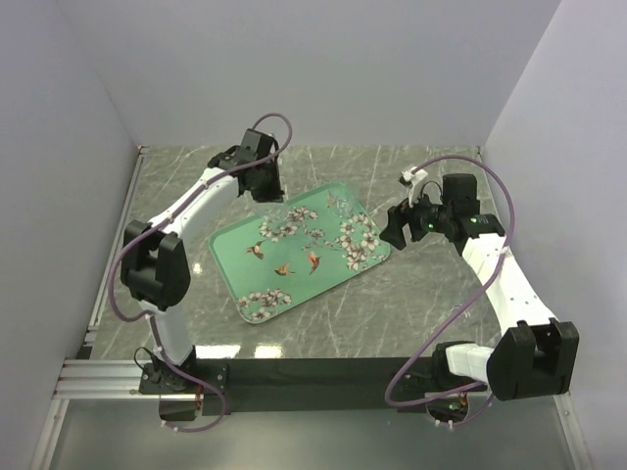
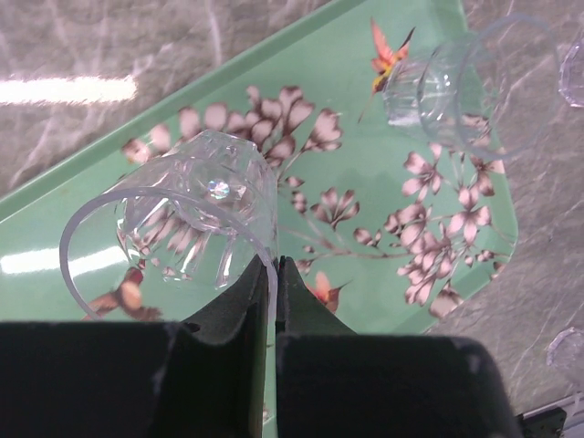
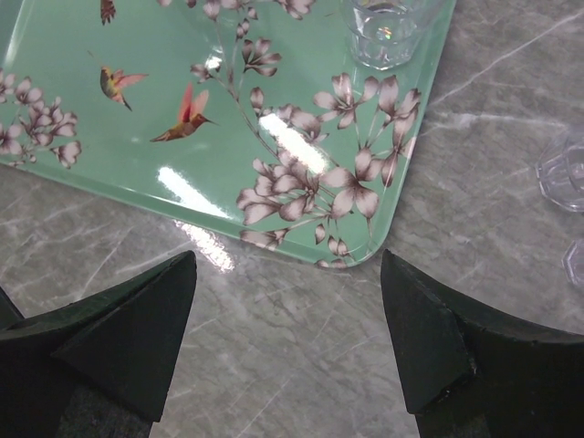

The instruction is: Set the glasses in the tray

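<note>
The mint-green tray (image 1: 227,264) with blossoms and birds lies in the middle of the table. My left gripper (image 2: 274,265) is shut on the rim of a clear glass (image 2: 182,219), which is tilted on its side over the tray (image 2: 347,82). In the top view this gripper (image 1: 265,184) is at the middle of the tray's far edge. A second glass (image 2: 429,87) stands in the tray and also shows in the right wrist view (image 3: 383,32). My right gripper (image 3: 287,265) is open and empty over the table just off a tray corner (image 3: 365,246). In the top view it (image 1: 395,230) is at the tray's right side.
Two more clear glasses (image 3: 564,173) (image 3: 577,265) stand on the grey marble table to the right of the tray, partly cut off by the frame edge. White walls close in the table on three sides.
</note>
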### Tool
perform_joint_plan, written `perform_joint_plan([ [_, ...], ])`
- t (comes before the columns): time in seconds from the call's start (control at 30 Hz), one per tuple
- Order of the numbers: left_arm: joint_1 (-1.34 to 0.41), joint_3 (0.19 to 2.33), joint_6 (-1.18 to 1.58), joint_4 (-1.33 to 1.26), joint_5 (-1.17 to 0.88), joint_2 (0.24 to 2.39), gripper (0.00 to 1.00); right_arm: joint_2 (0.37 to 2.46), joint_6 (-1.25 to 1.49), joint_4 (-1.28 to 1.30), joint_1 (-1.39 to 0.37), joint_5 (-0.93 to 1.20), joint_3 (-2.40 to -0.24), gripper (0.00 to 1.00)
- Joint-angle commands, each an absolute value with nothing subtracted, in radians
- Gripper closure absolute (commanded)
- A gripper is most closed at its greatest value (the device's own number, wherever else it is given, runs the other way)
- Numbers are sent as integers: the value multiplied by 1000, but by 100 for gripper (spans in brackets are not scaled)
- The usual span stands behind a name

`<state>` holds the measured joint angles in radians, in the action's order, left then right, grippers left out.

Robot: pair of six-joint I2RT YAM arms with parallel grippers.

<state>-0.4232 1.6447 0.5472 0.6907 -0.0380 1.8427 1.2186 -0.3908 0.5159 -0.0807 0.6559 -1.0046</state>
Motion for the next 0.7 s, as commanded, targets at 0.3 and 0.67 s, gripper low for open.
perform_joint_plan([
  [0.3, -462, 1926, 643, 667, -48, 2042, 100, 1167, -385, 485, -34, 673, -969, 12],
  [0.67, -491, 2105, 692, 707, -69, 2187, 100, 1189, -388, 483, -14, 681, -983, 12],
])
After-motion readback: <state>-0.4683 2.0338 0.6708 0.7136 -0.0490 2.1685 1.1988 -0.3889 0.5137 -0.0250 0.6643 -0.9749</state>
